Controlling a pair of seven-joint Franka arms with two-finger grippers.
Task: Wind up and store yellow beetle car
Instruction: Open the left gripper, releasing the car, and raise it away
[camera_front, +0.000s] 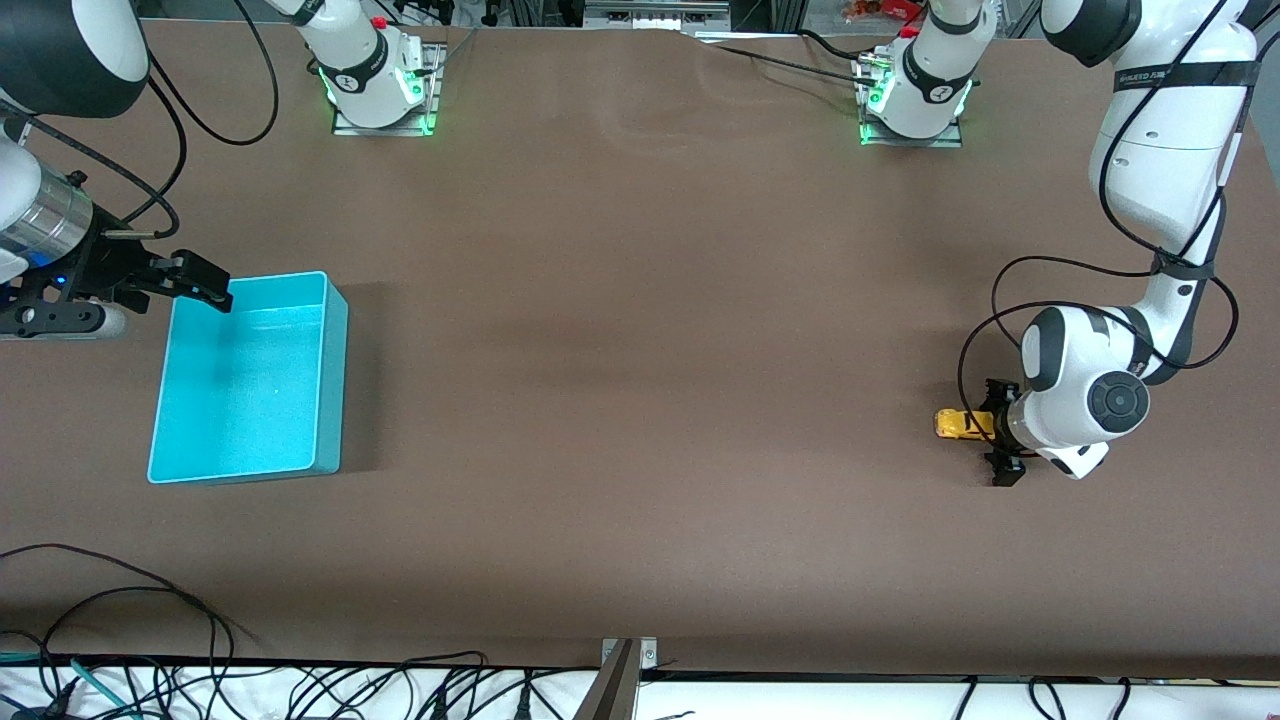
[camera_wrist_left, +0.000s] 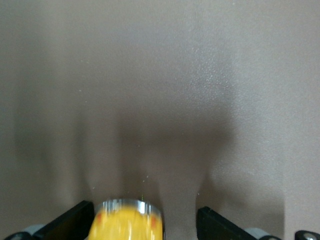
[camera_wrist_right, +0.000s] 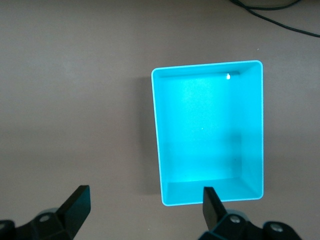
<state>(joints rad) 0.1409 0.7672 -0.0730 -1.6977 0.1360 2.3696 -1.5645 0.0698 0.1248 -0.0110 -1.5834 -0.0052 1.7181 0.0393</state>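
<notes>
Brown table (camera_front: 640, 400), matte surface, is carrying two items only. A turquoise bin (camera_front: 250, 380) is sitting toward the right arm's end of the table. The yellow beetle car (camera_front: 958, 424) is lying on the table toward the left arm's end, well apart from the bin.

The left gripper (camera_front: 1000, 432) is sitting low at the table, straddling the car. In the left wrist view its fingers (camera_wrist_left: 67, 226) are standing apart on either side of the car (camera_wrist_left: 126, 221), with a visible gap on at least one side; jaws wide, not clamping.

The right gripper (camera_front: 195, 282) is hovering over the bin's edge, jaws spread wide, holding nothing. The right wrist view is looking down into the bin (camera_wrist_right: 207, 132).
</notes>
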